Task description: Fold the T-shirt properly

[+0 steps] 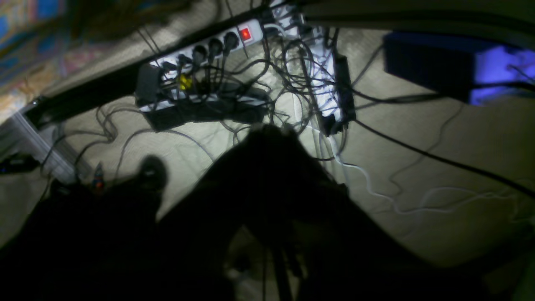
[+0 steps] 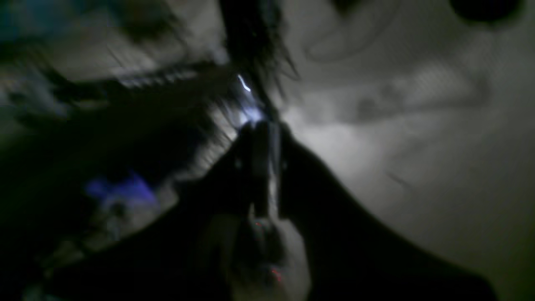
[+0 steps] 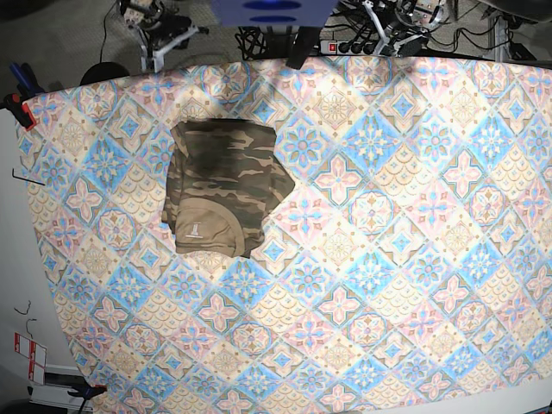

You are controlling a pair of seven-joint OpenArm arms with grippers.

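The T-shirt [image 3: 222, 185] lies folded near the surface's [image 3: 414, 259] far-left corner; left hand [image 1: 271, 133] and right hand [image 2: 261, 125] clenched, empty.

base: looking straight down on tablecloth [image 3: 371, 259] | wrists: facing floor cables [image 1: 292, 75], right possibly blurred

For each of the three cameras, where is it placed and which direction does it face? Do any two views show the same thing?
Base: overhead, looking down on the pastel diamond-patterned tablecloth and the folded camouflage T-shirt; no pincer shows.
Left wrist: off the table, facing the floor with a white power strip and tangled cables; the dark shut left pincer fills the foreground.
Right wrist: blurred, facing dim floor; the shut right pincer shows.
Shared: a white power strip also shows at the base view's top edge.
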